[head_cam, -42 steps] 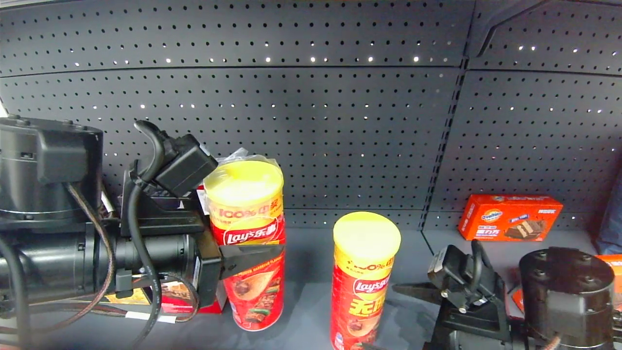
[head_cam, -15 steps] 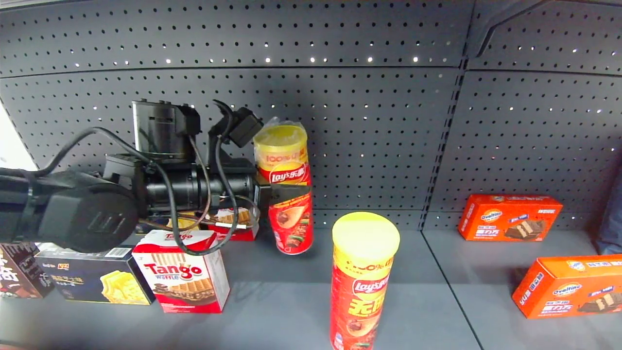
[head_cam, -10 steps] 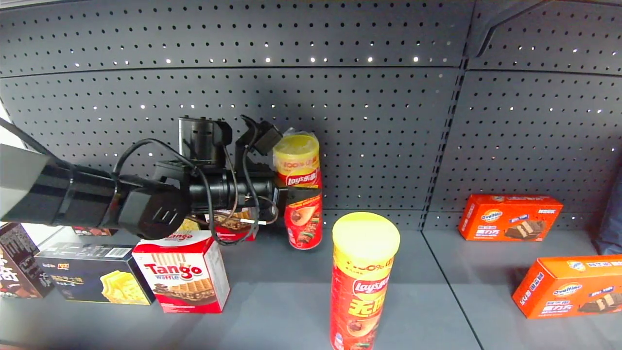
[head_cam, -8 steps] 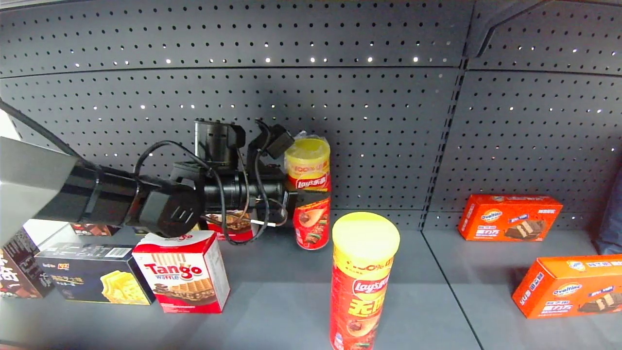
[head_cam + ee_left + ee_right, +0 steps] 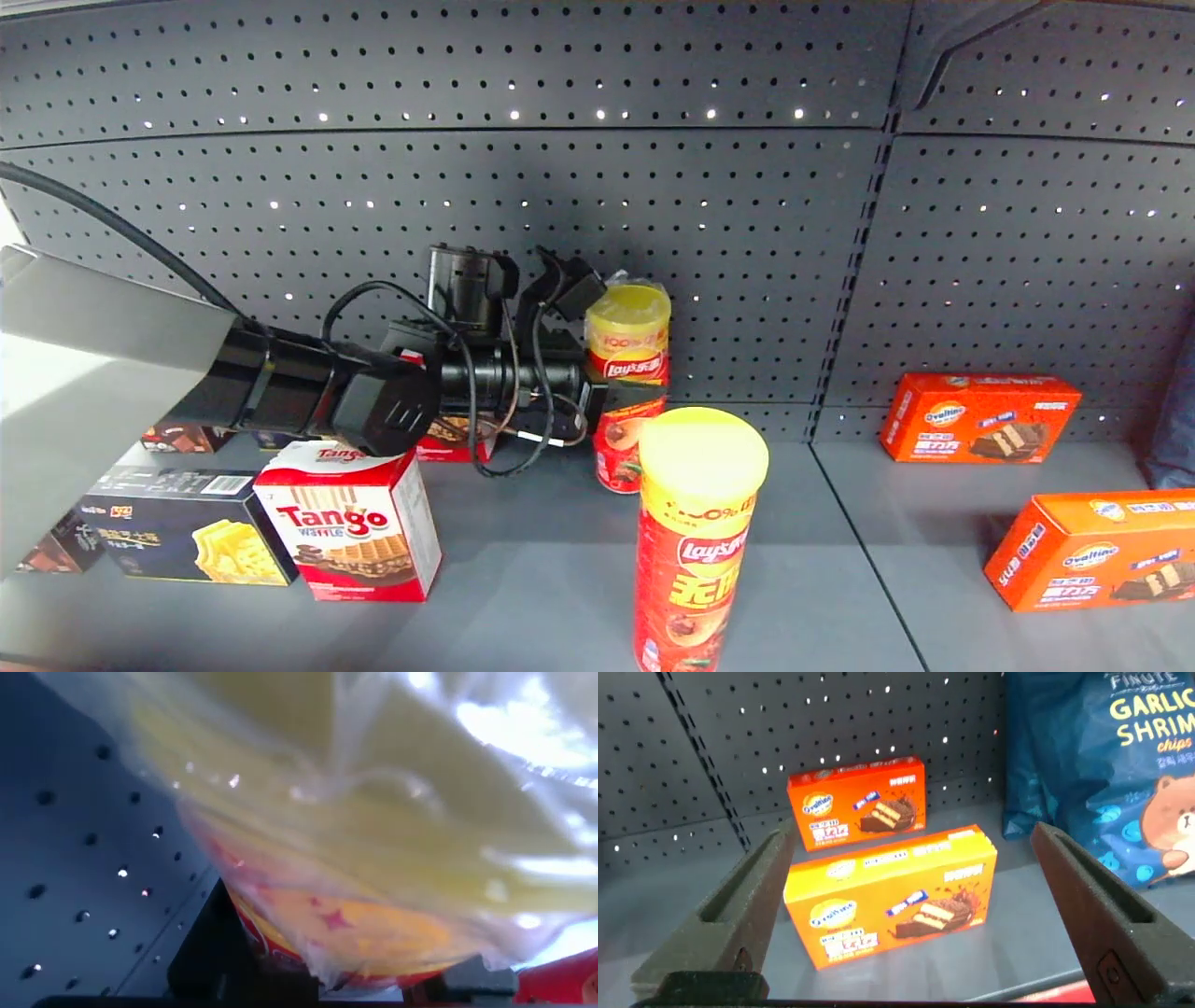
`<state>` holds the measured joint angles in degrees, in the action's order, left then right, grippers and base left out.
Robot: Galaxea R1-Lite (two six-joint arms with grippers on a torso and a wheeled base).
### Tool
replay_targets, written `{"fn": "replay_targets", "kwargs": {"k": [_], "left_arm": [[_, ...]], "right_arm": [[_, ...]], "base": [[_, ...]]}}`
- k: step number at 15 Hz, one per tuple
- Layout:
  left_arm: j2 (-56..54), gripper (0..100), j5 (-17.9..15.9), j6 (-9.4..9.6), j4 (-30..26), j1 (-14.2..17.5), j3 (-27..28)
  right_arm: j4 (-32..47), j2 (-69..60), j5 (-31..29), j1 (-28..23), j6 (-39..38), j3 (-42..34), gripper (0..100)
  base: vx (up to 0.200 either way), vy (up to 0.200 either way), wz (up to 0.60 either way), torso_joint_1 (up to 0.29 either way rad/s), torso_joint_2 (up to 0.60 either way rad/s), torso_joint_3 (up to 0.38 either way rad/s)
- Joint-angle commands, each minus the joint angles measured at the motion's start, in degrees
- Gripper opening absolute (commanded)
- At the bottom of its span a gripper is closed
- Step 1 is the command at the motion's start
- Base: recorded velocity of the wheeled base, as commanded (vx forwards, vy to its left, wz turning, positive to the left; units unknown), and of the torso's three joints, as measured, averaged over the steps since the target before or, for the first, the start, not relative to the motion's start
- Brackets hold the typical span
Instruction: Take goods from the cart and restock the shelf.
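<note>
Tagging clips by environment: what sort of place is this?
Probably a retail store aisle, or a mock-up: grey shelf with perforated back panel, stocked with packaged snacks (standing chip can, orange cake boxes, wafer box); left gripper holds a second chip can.

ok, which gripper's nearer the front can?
Left. The left gripper holds the rear can just behind and left of the front can. The right gripper is open, facing the orange boxes farther right on the shelf.
</note>
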<state>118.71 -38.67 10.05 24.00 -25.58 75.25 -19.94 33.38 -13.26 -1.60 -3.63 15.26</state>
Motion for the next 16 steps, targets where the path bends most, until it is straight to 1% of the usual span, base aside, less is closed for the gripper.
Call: {"fn": "replay_targets", "kwargs": {"k": [1, 7, 10, 16], "left_arm": [[0.3, 0, 0.0, 0.06, 0.0, -0.6, 0.3], [1.0, 0, 0.0, -0.03, -0.7, -1.7, 0.9], [1.5, 0, -0.1, -0.03, -1.3, -1.8, 1.2], [2.0, 0, 0.0, -0.03, -1.3, -2.3, 1.3]], "right_arm": [[0.1, -0.3, 0.1, 0.1, 0.0, 0.1, 100], [0.3, -0.9, 0.0, 0.1, 0.0, -0.3, 100], [2.4, -1.9, 0.1, 0.1, 0.0, -0.3, 100], [3.9, -4.0, 0.1, 0.1, -0.1, -1.0, 100]], "base": [[0.000, 0.000, 0.00, 0.000, 0.00, 0.000], [0.000, 0.000, 0.00, 0.000, 0.00, 0.000], [0.000, 0.000, 0.00, 0.000, 0.00, 0.000], [0.000, 0.000, 0.00, 0.000, 0.00, 0.000]]}}
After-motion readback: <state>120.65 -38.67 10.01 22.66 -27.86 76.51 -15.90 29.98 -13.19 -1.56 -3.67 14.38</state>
